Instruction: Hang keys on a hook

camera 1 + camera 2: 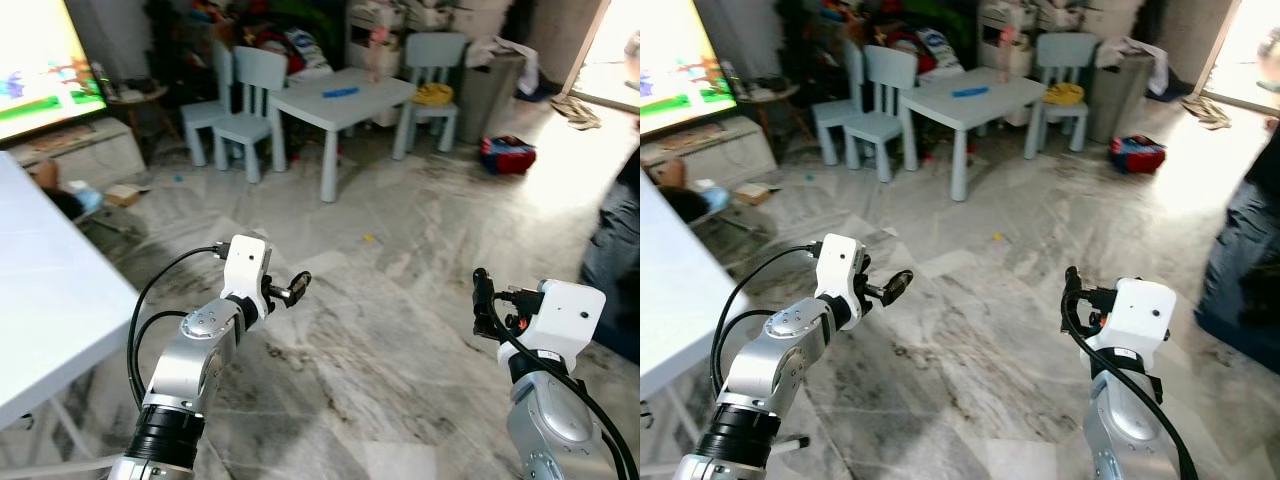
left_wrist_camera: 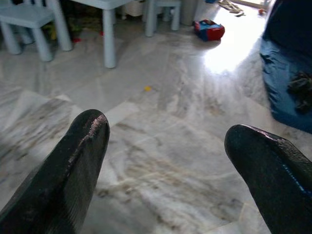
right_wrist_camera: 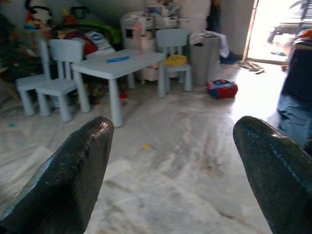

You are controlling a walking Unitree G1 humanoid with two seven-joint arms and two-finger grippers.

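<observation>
Left gripper (image 2: 165, 161) and right gripper (image 3: 170, 161): jaws wide, empty. No keys located; a blind walk risks striking the small table (image 1: 340, 100) at 12 o'clock.

A small table (image 1: 345, 100) stands far ahead with chairs (image 1: 245, 95) on both sides. A TV (image 1: 40, 60) is at the left. A bin (image 1: 490, 90) sits right of the table.

Three chairs (image 1: 250, 105), two tables (image 1: 345, 100)
</observation>
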